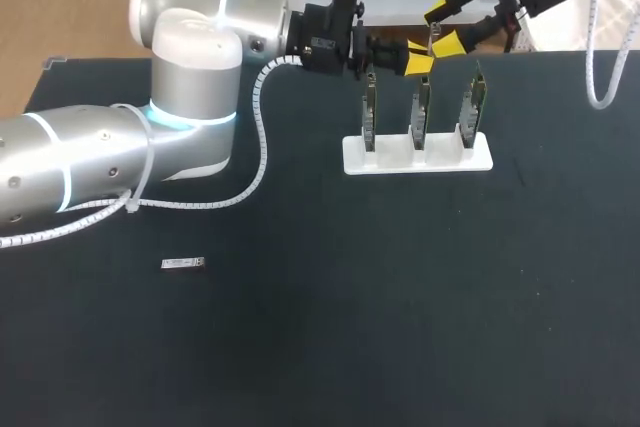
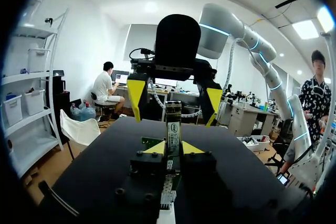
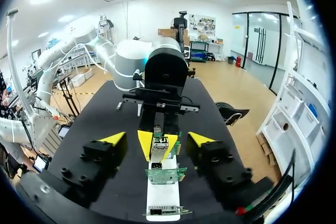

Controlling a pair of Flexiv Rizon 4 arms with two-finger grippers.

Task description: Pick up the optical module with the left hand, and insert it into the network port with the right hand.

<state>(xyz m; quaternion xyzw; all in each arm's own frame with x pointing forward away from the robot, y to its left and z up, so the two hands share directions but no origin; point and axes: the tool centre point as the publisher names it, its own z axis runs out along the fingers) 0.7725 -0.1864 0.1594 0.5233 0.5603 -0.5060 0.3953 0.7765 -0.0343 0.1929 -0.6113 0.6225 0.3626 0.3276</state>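
My left gripper (image 1: 412, 59) is held above the back of the card rack and is shut on a small silver optical module (image 2: 173, 129), which sticks out ahead of its yellow tips. Facing it from the far right, my right gripper (image 1: 443, 29) stands open. Its two fingers straddle the module's free end with a gap on each side. In the right wrist view the module (image 3: 159, 142) sits midway between my right gripper's (image 3: 157, 139) fingers, touching neither. Below it, three upright green network cards (image 1: 420, 112) stand in a white rack (image 1: 418, 155).
A second small silver module (image 1: 183, 264) lies flat on the black table at the front left. My left arm's white elbow (image 1: 195, 77) bulks over the table's left side, with a coiled cable (image 1: 262, 137) hanging from it.
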